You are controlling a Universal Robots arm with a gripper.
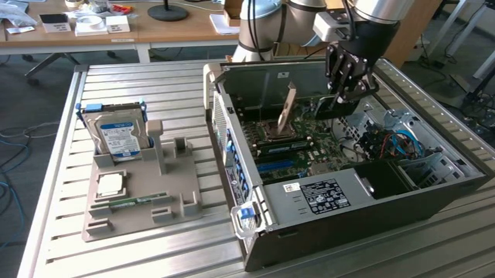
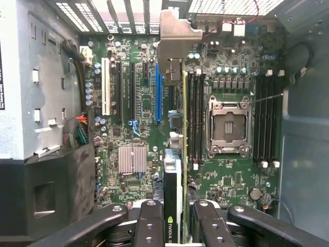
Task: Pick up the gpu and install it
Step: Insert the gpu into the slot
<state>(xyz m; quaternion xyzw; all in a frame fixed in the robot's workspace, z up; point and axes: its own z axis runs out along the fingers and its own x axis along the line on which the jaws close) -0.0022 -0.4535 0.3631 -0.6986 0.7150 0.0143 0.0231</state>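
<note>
**Gpu (image 2: 174, 190) gripped in claw (image 1: 346, 99), inside open computer case (image 1: 332, 214)**

Claw: closed on the gpu, fingers (image 2: 149, 226) clamping its two faces.
Gpu: on edge over the motherboard (image 2: 139, 103), between the blue slot (image 2: 157, 95) and the CPU socket (image 2: 229, 126). Its pale bracket is toward the case's vented wall. Whether it is seated in a slot cannot be told.
Hard drive (image 1: 116, 136): upright in grey holder (image 1: 135, 223) on the table (image 1: 131, 81), beside the case.

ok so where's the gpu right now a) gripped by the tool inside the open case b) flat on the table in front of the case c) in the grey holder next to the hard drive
a: the gpu sits edge-on between the fingers of the tool, over the motherboard inside the case.
</note>
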